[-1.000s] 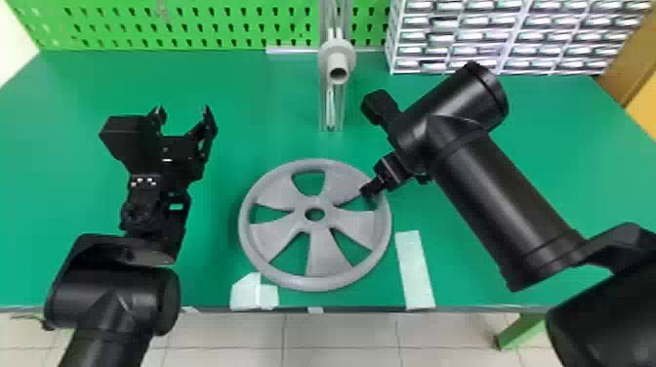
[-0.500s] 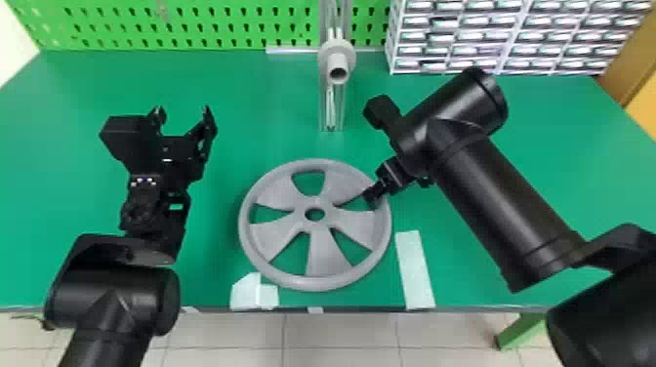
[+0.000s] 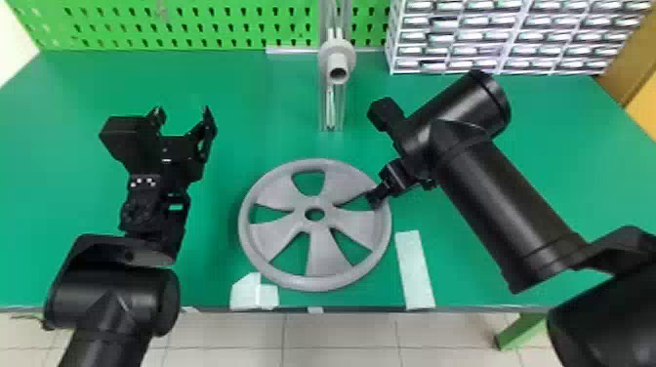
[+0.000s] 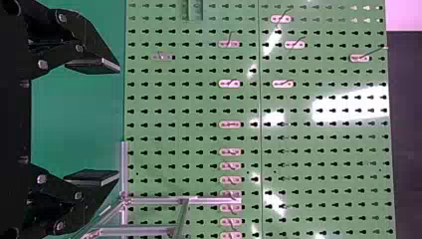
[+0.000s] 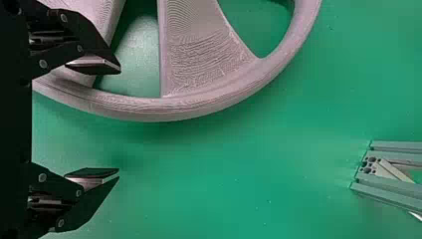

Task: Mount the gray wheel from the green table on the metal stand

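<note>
Now, right end effector (image 3: 375, 198) slightly farther right

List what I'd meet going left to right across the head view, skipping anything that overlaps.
Left gripper, gray wheel, long white tape strip, green table leg.

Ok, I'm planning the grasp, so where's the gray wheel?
In the head view, the gray wheel lies on the green table, nearer than the metal stand and left of the long white strip.
</note>
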Controlling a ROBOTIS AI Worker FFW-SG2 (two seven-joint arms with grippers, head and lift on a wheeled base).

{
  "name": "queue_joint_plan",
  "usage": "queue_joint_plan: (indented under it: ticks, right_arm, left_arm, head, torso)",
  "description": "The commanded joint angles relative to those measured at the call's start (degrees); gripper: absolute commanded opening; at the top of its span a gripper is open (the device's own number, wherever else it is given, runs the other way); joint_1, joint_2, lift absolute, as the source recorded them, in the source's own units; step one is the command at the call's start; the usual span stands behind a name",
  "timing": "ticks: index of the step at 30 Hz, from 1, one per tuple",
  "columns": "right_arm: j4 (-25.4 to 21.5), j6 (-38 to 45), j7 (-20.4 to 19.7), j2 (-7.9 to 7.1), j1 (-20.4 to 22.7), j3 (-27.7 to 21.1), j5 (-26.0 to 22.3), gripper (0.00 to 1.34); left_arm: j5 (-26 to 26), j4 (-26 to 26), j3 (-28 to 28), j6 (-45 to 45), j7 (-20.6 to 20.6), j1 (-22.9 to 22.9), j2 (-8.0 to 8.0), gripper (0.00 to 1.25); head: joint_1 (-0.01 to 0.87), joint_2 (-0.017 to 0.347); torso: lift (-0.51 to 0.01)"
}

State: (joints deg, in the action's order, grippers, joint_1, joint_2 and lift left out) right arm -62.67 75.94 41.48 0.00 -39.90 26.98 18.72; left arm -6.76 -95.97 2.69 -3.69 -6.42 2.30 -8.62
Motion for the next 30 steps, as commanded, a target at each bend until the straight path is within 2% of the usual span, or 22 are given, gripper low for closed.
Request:
queue_joint_plan:
  ticks: [1,18,30]
  right_arm:
    - [0.0,0.0,0.0,0.05,0.1,-0.3,-0.1,0.82]
    - [0.0,0.0,-0.8,0.05,0.8,-4.0,-0.2,0.81]
    - [0.0,-0.2,-1.5,0.05,0.7,-2.7,0.1,0.81]
  left_arm:
    - [0.0,0.0,-0.1,0.0,0.0,0.1,-0.08,0.75]
    - [0.0,0.0,-0.1,-0.3,0.0,0.0,0.01,0.75]
    - [0.0,0.0,-0.2,-0.3,0.0,0.0,0.01,0.75]
  head:
    - [0.867,0.052]
    - [0.867,0.052]
    - [0.867,0.052]
  torso:
    - [-0.1]
    - [-0.1]
    - [-0.1]
